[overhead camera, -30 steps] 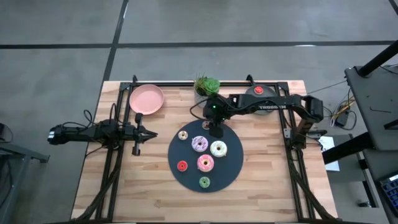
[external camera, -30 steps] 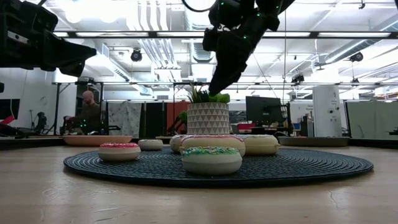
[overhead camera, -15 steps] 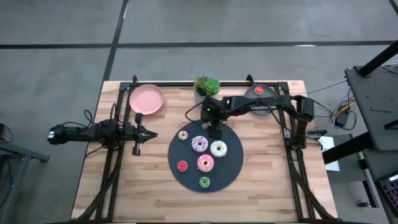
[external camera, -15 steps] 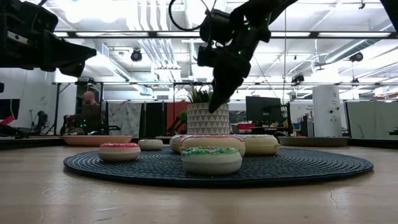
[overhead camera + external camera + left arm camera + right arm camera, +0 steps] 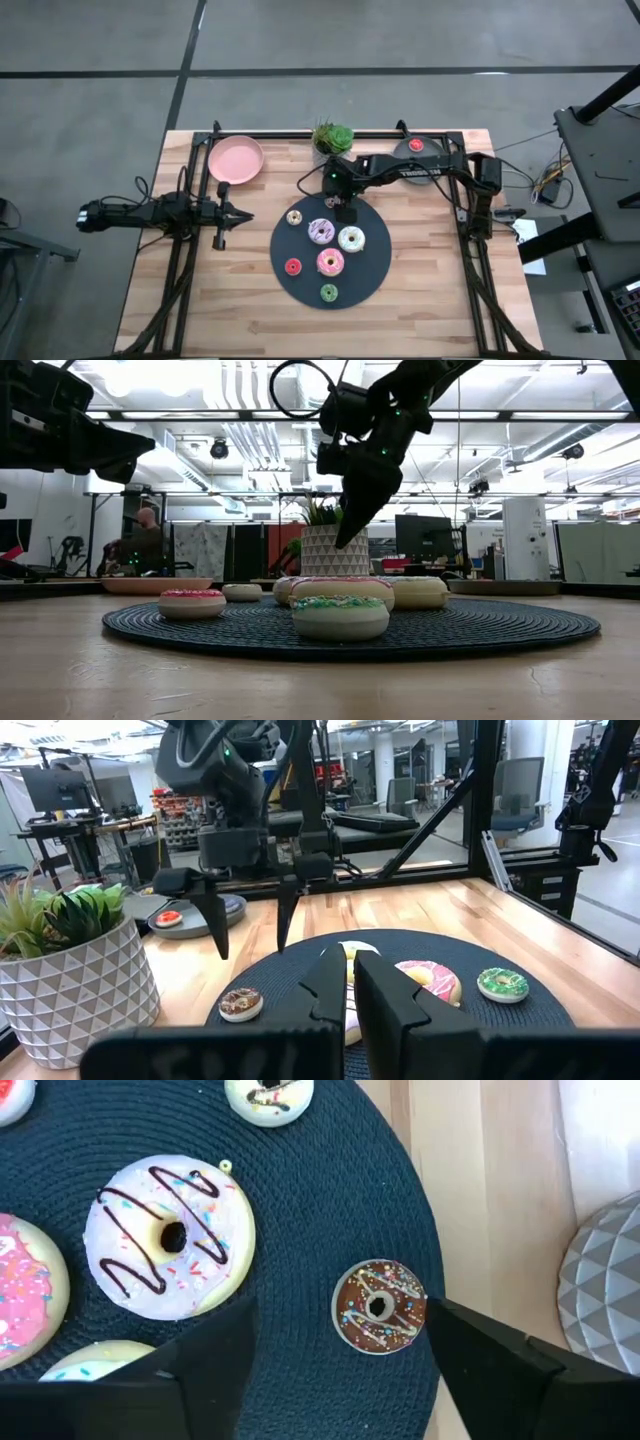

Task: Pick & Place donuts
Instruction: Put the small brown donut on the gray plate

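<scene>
Two dark fingers of the right gripper stand wide apart with nothing between them, poised above the far edge of the dark round mat; a small brown donut lies on the mat directly below the gap, untouched. In the left wrist view the same gripper hangs points-down, clear of the mat surface, with the brown donut just beside its tips. Beyond it on the mat lie the purple-white donut, the white donut, the pink donut, a red donut, a green donut and a cream donut, all apart from one another. A potted plant stands just off the mat's far edge, a pink plate lies at the far left of the table, and a grey plate carrying a small red ring lies far right. The left gripper, fingers closed and empty, waits at the table's left side, well apart from the mat.
</scene>
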Motion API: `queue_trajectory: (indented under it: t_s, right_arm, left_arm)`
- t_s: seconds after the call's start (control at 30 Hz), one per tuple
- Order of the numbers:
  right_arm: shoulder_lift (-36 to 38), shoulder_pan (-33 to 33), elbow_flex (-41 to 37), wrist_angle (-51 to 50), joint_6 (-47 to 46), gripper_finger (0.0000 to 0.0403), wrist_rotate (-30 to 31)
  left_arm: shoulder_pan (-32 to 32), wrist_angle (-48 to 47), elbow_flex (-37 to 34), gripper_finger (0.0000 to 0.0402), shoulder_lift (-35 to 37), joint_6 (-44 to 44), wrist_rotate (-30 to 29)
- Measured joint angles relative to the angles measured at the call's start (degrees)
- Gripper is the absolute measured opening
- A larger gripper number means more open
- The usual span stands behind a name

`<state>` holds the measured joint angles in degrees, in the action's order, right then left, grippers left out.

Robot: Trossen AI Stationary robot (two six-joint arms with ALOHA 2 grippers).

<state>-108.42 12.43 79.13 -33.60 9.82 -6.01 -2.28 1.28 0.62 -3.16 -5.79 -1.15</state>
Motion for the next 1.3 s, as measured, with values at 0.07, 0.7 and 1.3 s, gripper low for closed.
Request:
queue_trajectory:
  t_s: [0.07,0.7,1.3]
  right_arm:
    - [-0.5,0.0,0.0,0.0,0.7,0.0304,0.0]
    - [-6.6,1.6,1.3,1.0,2.6,0.0330,2.7]
    - [-6.8,3.0,0.7,3.0,4.1,0.0327,0.5]
  left_arm:
    - [0.0,0.0,0.0,0.0000,0.0,0.0,0.0]
    - [0.0,0.0,0.0,0.0000,0.0,0.0,0.0]
    - [0.0,0.0,0.0,0.0000,0.0,0.0,0.0]
